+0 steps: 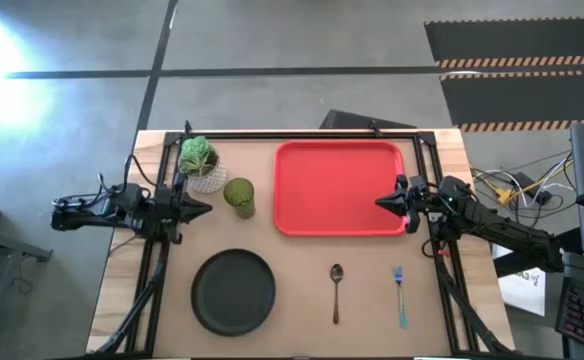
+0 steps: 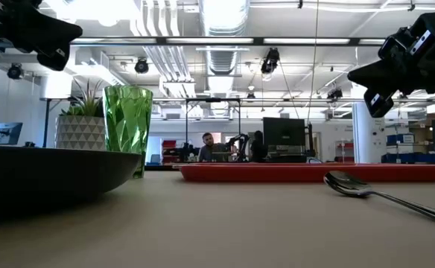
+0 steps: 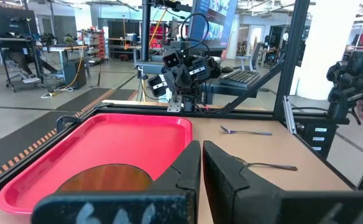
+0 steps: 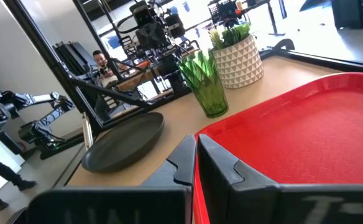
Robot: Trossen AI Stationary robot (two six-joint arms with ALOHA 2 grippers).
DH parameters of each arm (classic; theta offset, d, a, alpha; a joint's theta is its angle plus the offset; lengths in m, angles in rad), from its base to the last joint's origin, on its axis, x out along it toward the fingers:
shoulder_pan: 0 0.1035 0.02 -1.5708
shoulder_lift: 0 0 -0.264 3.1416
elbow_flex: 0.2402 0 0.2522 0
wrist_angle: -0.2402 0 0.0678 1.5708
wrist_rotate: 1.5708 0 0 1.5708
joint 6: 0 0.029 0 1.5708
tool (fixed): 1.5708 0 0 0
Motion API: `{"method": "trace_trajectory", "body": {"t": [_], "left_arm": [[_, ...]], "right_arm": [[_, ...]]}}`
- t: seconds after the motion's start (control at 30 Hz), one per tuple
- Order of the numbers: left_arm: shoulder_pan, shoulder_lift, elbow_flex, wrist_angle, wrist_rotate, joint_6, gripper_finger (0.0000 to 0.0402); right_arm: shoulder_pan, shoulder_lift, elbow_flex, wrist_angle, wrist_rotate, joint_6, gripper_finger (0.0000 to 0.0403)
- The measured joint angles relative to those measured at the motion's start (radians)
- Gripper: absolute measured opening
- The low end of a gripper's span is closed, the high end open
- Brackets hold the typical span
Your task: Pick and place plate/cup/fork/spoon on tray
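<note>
The red tray (image 1: 337, 188) lies at the far middle of the table. The green cup (image 1: 239, 196) stands upright left of it, beside a white plant pot. The dark plate (image 1: 233, 290) lies flat at the near left. The spoon (image 1: 336, 290) and the blue-handled fork (image 1: 399, 295) lie near the front, right of the plate. My left gripper (image 1: 207, 208) is shut and empty, hovering left of the cup. My right gripper (image 1: 380, 202) is shut and empty above the tray's right end. The right wrist view shows the cup (image 4: 206, 84), the plate (image 4: 125, 143) and the tray (image 4: 306, 137).
A white pot with a green plant (image 1: 202, 165) stands at the far left, close to the cup. Black frame rails (image 1: 302, 133) run along the table's far edge and both sides. Bare tabletop (image 1: 302, 260) lies between the tray and the cutlery.
</note>
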Motion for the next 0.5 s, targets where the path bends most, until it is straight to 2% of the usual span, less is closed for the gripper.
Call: {"method": "trace_trajectory", "body": {"t": [0.5], "left_arm": [[0.000,0.000,0.000,0.000,0.000,0.000,0.0000]], "right_arm": [[0.000,0.000,0.000,0.018,0.000,0.071,0.0009]]}}
